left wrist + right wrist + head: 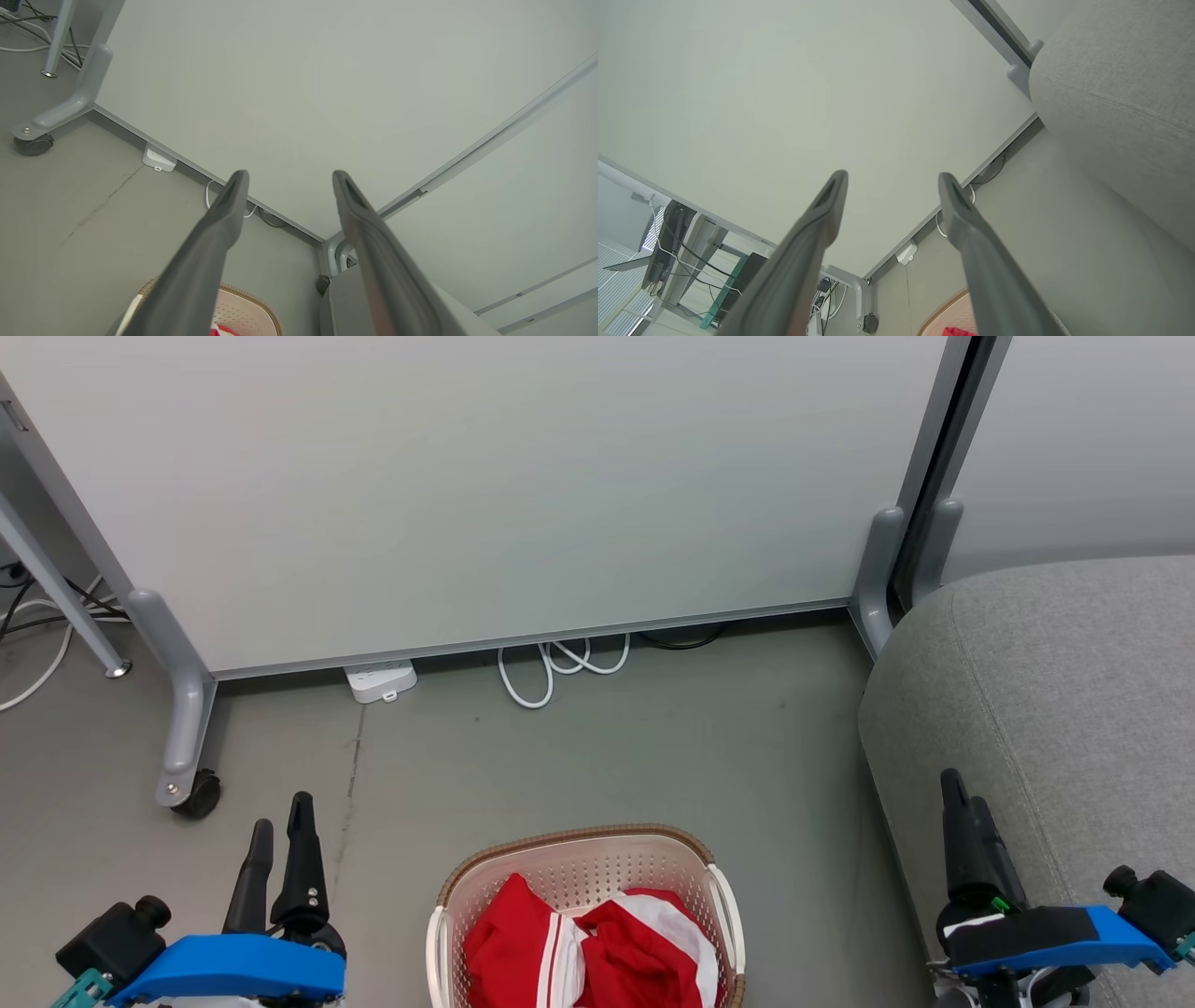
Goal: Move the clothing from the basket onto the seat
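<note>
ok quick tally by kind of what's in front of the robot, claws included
claws: 2 (left claw, right claw, both open)
basket: 1
clothing heap: 1 (separate pieces can't be told apart)
seat: 1
power strip: 1
total: 6

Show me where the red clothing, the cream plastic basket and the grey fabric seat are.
red clothing [509, 933]: head view, left red fold.
cream plastic basket [579, 873]: head view, perforated far wall.
grey fabric seat [1074, 663]: head view, top surface.
</note>
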Controlling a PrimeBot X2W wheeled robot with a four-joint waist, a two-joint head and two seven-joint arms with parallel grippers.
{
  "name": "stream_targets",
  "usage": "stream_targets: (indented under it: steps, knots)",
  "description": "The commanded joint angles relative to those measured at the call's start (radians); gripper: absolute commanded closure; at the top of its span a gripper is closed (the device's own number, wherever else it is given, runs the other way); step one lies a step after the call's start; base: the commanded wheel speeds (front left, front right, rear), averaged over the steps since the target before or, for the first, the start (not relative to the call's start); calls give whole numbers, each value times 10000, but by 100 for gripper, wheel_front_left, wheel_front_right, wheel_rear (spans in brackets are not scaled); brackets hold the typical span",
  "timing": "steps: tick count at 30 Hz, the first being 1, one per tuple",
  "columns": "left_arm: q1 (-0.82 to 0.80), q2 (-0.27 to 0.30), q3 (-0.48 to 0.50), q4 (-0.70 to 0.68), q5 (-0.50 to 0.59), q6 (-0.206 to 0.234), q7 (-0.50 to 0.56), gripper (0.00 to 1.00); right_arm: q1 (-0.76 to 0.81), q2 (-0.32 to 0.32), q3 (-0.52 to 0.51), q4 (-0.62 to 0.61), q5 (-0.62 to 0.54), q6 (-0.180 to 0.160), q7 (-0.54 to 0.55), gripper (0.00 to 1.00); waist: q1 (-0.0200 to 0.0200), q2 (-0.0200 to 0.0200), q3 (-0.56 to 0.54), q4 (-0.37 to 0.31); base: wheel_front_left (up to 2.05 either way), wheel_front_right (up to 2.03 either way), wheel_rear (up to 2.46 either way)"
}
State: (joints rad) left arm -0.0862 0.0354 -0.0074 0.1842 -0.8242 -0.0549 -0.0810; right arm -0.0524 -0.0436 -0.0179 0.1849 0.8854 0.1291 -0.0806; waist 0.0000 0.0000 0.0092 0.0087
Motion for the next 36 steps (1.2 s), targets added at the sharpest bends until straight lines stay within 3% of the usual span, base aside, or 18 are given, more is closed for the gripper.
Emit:
stream_targets:
  steps: [1, 21, 36]
  knots:
    - [-310, 100, -52, -146, 370, 55, -98, 0, -121, -50, 57, -145, -376, 19, -107, 0, 0, 0, -6, 3, 0, 0, 0]
    - [-413, 175, -530, 126, 3197, 188, -674, 0, -67, -64, 401, -25, -2974, 21, -679, 0, 0, 0, -57, 46, 0, 0, 0]
    - [-435, 260, -866, 198, 4704, 279, -1021, 0, -83, -72, 542, 145, -4541, 22, -1028, 0, 0, 0, -74, 94, 0, 0, 0]
